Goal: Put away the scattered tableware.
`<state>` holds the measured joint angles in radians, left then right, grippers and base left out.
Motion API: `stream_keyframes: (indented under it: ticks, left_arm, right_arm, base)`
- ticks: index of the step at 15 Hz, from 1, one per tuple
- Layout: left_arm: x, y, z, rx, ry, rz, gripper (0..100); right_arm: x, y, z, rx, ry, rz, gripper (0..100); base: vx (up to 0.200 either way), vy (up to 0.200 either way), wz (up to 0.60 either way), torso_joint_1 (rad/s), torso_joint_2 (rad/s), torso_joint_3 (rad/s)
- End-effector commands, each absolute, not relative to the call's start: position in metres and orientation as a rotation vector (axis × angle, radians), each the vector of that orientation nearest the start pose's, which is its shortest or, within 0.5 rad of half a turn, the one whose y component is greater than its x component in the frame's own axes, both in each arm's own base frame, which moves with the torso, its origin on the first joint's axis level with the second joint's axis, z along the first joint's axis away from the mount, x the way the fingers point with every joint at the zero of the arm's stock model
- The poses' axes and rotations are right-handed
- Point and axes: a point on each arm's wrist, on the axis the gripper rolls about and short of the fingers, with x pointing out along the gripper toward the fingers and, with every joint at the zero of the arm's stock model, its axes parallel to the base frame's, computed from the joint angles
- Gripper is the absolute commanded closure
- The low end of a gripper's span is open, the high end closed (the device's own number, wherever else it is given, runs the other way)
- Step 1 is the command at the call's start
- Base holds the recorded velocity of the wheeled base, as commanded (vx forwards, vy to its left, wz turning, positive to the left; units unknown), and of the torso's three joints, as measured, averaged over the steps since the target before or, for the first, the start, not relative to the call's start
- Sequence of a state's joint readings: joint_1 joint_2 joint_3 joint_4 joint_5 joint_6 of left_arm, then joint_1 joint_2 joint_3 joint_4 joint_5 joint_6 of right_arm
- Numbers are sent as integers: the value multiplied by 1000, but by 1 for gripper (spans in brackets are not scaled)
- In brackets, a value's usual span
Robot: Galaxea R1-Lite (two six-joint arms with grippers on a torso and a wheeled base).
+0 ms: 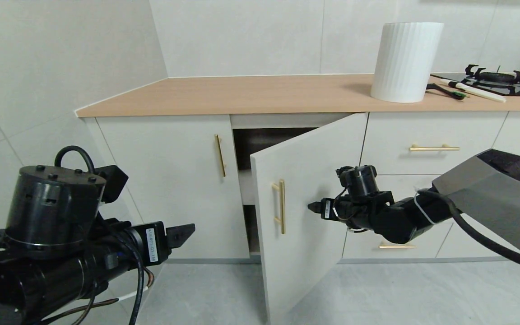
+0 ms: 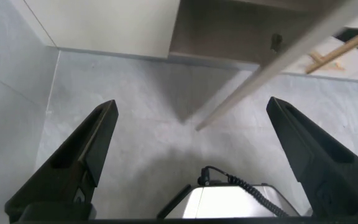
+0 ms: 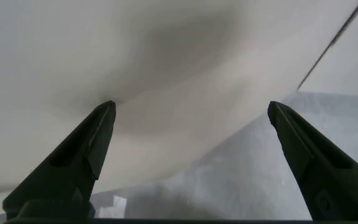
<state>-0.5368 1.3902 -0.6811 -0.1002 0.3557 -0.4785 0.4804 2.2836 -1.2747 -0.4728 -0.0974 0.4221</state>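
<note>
We observe the right gripper (image 1: 315, 207) released, just beside the open cabinet door (image 1: 305, 171), its handle (image 1: 280, 206) near; left gripper (image 1: 182, 233) likewise released.

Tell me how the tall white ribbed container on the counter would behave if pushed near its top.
The container is tall for its base, so a high push may tip it; a low one probably slides it along the smooth countertop. It looks rigid, perhaps ceramic, so possibly breakable. Its ribs should aid grip.
</note>
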Motion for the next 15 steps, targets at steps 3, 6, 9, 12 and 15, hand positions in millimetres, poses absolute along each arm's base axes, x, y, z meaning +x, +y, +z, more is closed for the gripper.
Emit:
stream_keyframes:
  ticks: [3, 6, 9, 12, 15]
  left_arm:
    - [186, -102, 180, -200, 580, -40, 0]
    - [188, -103, 178, -198, 586, -37, 0]
    - [188, -103, 178, -198, 585, -37, 0]
    - [188, -103, 178, -198, 585, -37, 0]
    - [188, -103, 178, -198, 586, -37, 0]
  right_arm:
    - [401, 211, 66, 319, 567, 234, 0]
    - [407, 214, 68, 355, 542, 210, 0]
    - [423, 219, 68, 412, 484, 134, 0]
    - [437, 217, 69, 458, 428, 66, 0]
    - [454, 205, 73, 507, 375, 4, 0]
  base:
    - [200, 0, 0, 1, 1, -1]
    - [0, 0, 0, 0, 0, 0]
    - [0, 0, 0, 0, 0, 0]
    - [0, 0, 0, 0, 0, 0]
    - [0, 0, 0, 0, 0, 0]
